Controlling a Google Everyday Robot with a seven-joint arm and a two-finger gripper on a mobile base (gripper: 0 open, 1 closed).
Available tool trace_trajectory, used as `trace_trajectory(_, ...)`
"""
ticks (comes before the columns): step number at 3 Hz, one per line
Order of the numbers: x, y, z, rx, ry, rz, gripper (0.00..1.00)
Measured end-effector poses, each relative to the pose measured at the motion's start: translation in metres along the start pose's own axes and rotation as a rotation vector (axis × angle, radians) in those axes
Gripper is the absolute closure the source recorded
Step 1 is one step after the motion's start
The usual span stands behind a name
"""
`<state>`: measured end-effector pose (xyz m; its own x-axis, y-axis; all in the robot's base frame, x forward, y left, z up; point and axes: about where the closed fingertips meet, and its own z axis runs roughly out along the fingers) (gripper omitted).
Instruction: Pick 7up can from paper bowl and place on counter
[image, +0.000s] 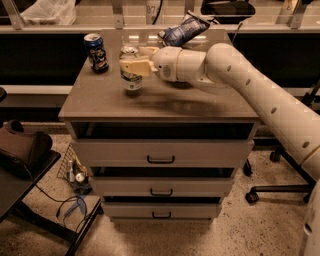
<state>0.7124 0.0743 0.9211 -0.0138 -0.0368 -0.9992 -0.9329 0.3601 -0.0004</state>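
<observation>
Arm (265, 102): we see a thick, smooth white tube with rounded joints and a row of small dark dots along its side.
Wrist (172, 64): we see a bulbous white housing with a thin seam ring.
Claw (131, 67): pale cream fingers, closed on the 7up can (131, 81) over the worktop's (165, 102) left front.

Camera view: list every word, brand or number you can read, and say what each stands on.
No text here can be read with certainty.
7up can, gripped by the gripper over the counter: label too blurred.
Dark blue can: label too blurred.
Blue bag: print too blurred.
</observation>
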Motion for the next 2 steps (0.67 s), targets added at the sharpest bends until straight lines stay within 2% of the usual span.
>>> trace_trajectory(1,0.012,0.0156,0.0074,-0.037,0.0,0.007,1.0)
trace_trajectory(2,0.0137,0.0207,0.0115,-0.049,0.0,0.006,0.82)
